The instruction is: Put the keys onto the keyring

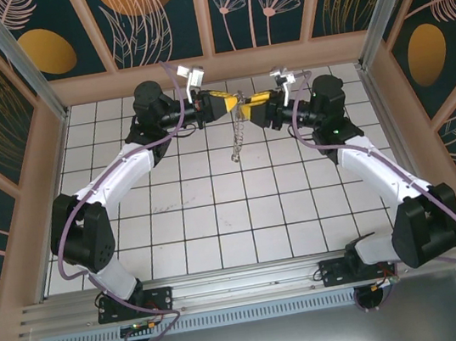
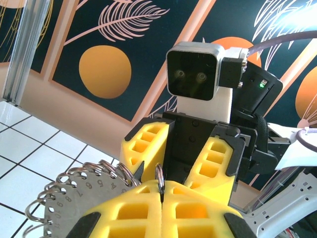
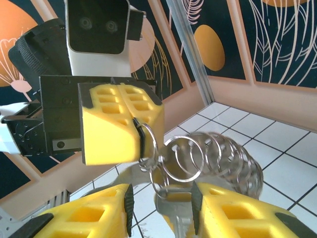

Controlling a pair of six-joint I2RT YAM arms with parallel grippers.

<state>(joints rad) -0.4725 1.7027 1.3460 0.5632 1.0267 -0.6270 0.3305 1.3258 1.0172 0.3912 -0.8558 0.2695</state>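
Above the far middle of the table, my left gripper (image 1: 225, 102) and right gripper (image 1: 250, 104) meet tip to tip. The left gripper (image 2: 161, 191) is shut on a small split ring (image 2: 159, 174) of the keyring (image 2: 74, 198), a pale numbered disc fringed with several silvery rings. The rest of the keyring (image 1: 239, 139) hangs below the two grippers. In the right wrist view the fringe rings (image 3: 218, 153) fan out to the right. A key (image 3: 181, 218) dangles from them between the spread fingers of my right gripper (image 3: 161, 194), close to the right pad (image 3: 196, 201) and apart from the left one.
White tiled floor (image 1: 217, 215) lies under the arms. Patterned walls (image 1: 145, 20) and aluminium posts (image 1: 13, 57) enclose it on three sides. The left gripper's yellow fingers (image 3: 119, 124) sit right in front of the right wrist camera.
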